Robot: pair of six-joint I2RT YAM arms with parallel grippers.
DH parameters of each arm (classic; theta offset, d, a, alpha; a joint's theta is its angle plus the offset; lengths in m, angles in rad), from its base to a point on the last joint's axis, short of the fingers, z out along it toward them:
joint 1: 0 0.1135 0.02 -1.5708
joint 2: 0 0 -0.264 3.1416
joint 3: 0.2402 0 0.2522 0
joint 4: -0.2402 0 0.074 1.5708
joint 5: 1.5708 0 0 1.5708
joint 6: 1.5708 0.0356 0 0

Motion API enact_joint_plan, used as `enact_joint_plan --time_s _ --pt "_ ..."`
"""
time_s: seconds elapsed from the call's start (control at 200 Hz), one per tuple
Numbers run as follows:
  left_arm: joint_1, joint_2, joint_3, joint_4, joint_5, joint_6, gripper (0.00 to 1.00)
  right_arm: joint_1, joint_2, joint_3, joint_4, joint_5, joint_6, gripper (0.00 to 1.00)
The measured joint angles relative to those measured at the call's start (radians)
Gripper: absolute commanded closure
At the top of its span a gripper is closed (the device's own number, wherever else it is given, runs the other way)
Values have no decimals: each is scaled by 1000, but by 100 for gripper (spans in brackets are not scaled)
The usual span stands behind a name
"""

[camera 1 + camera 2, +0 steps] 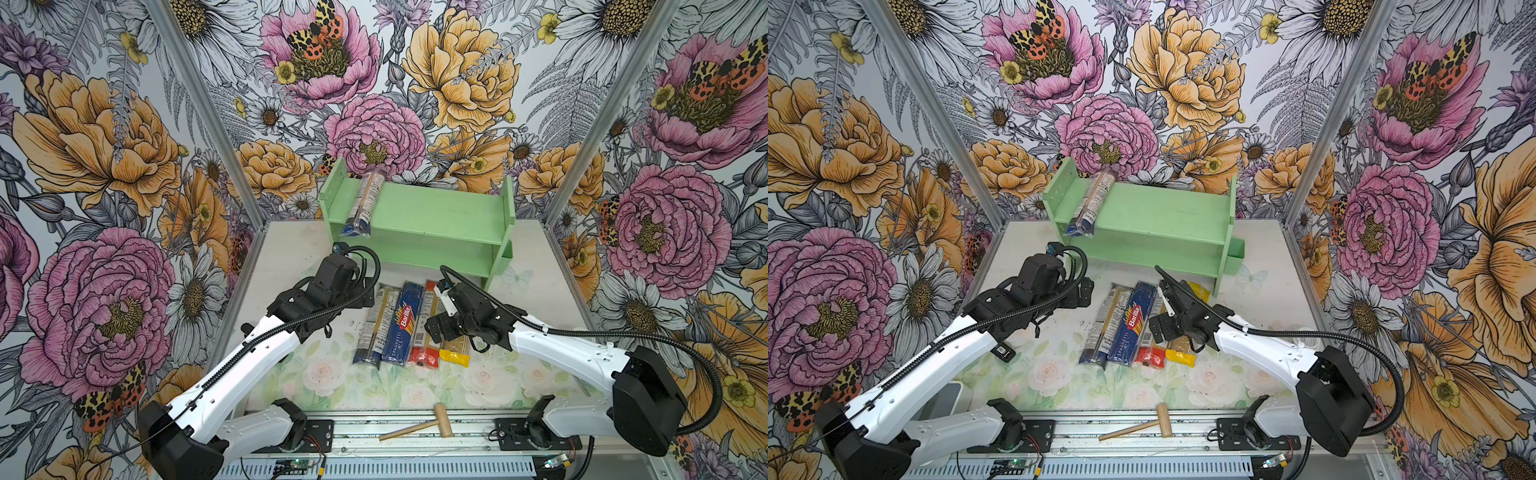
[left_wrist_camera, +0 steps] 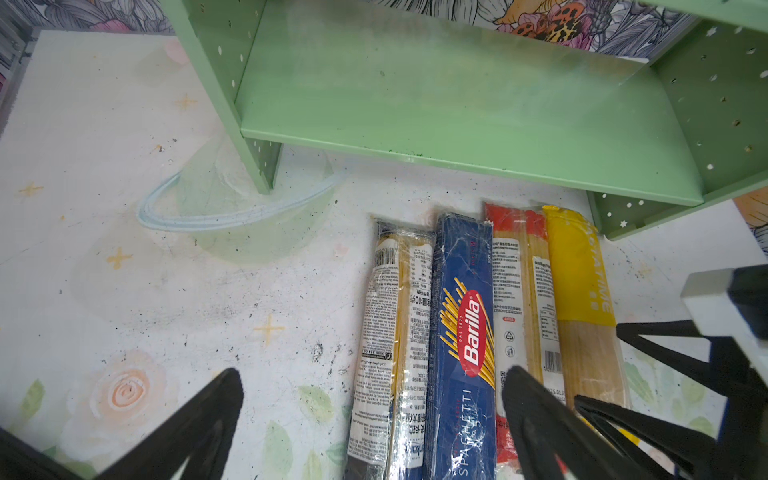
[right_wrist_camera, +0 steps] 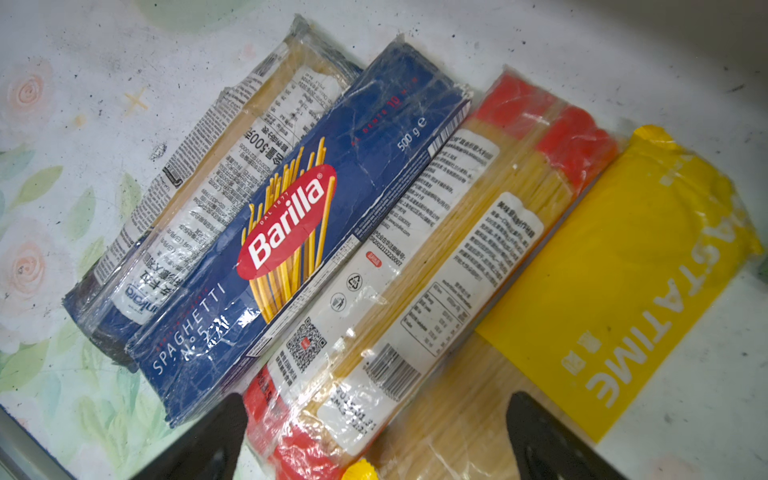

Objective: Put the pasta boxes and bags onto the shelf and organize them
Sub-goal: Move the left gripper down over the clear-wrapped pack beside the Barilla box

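Note:
The mint-green shelf point(image 1: 436, 216) point(image 1: 1163, 216) stands at the back of the table. One clear blue-ended bag point(image 1: 363, 201) point(image 1: 1090, 203) lies across the left of its top tier, with its blue end over the front edge. Side by side on the table in front lie another clear blue-ended bag point(image 1: 372, 328) point(image 2: 395, 332), the dark blue Barilla box point(image 1: 401, 326) point(image 3: 299, 216), a red-ended bag point(image 1: 424, 332) point(image 3: 457, 232) and a yellow bag point(image 1: 455, 357) point(image 3: 623, 266). My left gripper point(image 2: 372, 374) hangs open above the packs' left side. Also open, my right gripper point(image 3: 378, 399) hovers over the red-ended and yellow bags.
A small wooden mallet point(image 1: 440, 419) point(image 1: 1163, 419) lies on the rail at the table's front edge. A small green bin point(image 1: 1235, 255) hangs on the shelf's right panel. Flowered walls close in the left, back and right.

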Motion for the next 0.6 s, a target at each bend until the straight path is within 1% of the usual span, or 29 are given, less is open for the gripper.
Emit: enact_joint_plan --time_s 0.215,0.601 --pt "-6 -6 -46 16 6 -18 1 0 0 0 0 0 0 0" --pt "-37 -19 -184 71 19 -78 1 2 0 0 0 3 0 1"
